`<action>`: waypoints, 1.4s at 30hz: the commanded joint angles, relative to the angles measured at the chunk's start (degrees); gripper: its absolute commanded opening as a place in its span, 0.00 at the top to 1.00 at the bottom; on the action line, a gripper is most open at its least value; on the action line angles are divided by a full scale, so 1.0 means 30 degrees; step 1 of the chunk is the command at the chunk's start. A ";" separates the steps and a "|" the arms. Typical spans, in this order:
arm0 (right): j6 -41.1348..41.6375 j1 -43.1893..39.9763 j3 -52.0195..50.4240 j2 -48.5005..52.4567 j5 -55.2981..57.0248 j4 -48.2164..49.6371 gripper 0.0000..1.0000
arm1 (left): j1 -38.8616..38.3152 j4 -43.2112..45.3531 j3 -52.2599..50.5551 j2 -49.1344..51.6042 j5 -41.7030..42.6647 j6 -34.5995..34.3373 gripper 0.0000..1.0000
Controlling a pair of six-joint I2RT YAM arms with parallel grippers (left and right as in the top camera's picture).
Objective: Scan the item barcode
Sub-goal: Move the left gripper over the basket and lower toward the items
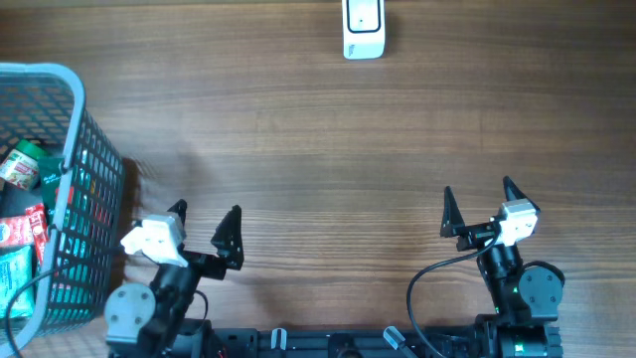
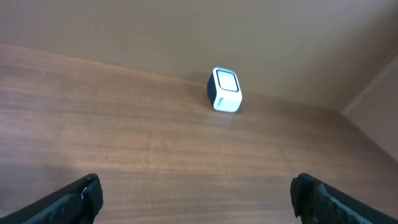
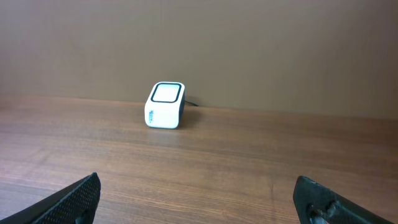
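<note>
Items (image 1: 20, 165): colourful packets, piled inside the mesh basket (image 1: 94, 189) at the left edge of the wooden table (image 1: 318, 149).
Scanner (image 1: 363, 30): small white box, standing at the far middle, well apart from the basket and both arms.
Left fingers (image 1: 230, 237): spread wide, holding nothing, near the front edge just beside the basket.
Right fingers (image 1: 449, 212): spread wide, empty, front right.
</note>
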 commanded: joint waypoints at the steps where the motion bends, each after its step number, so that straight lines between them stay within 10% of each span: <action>1: -0.0321 0.0058 -0.0022 -0.0168 0.0335 0.0066 0.00 | 0.0073 -0.0918 0.2681 0.2208 0.0240 -0.0248 0.00; 20: -0.0321 0.0058 -0.0022 -0.0168 0.0335 0.0066 0.00 | 0.0073 -0.7096 1.0229 0.9777 0.3504 -0.0401 0.00; 29: -0.0321 0.0867 -0.0022 -0.0095 0.0408 0.0058 0.00 | 0.0080 -0.7111 1.0775 1.0528 0.0007 -0.1530 0.00; 42: -0.0328 0.0867 -0.0022 -0.0095 0.0408 0.0058 0.00 | 0.0095 -1.1890 2.1675 1.7099 -0.9260 -0.3060 0.00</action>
